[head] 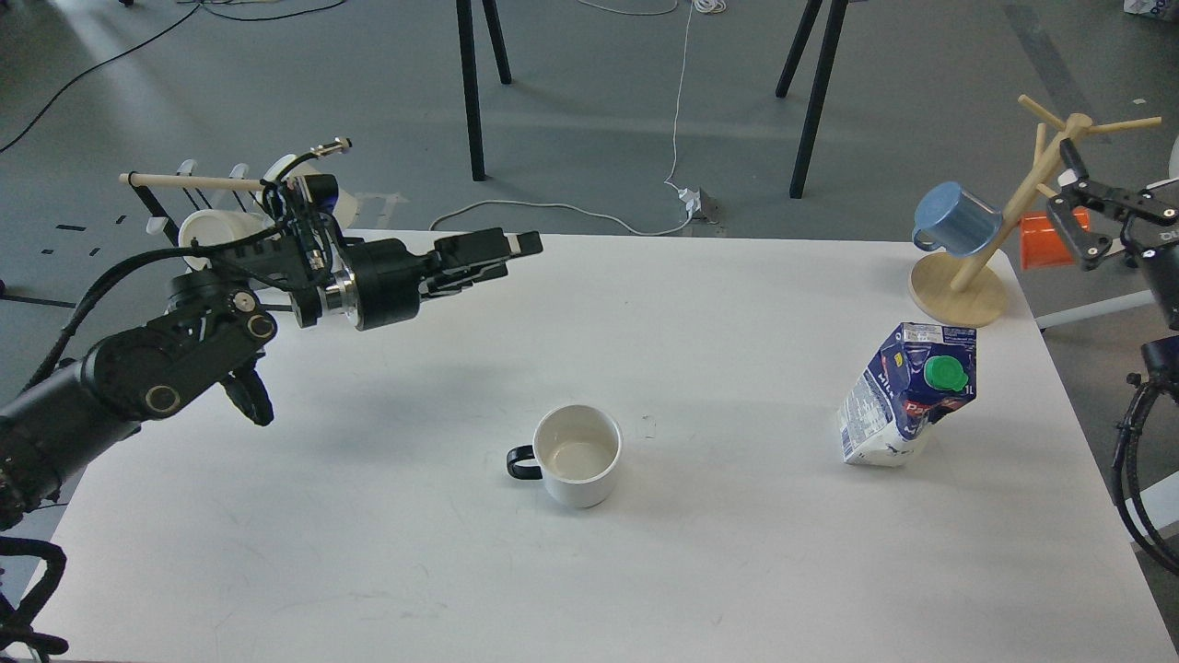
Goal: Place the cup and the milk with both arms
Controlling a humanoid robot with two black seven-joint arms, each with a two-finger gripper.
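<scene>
The white cup [576,454] with a black handle stands upright on the white table [737,571], near its middle. My left gripper [518,245] is open and empty, raised above the table to the upper left of the cup and well apart from it. The blue milk carton [907,391] with a green cap stands upright at the right side of the table. My right gripper [1079,214] is open and empty beyond the table's far right corner, next to the wooden mug tree [999,221], well behind the carton.
A black wire rack [276,267] with white mugs stands at the table's back left, behind my left arm. The mug tree holds a blue cup [956,219] and an orange cup [1041,238]. Black stand legs rise from the floor behind the table.
</scene>
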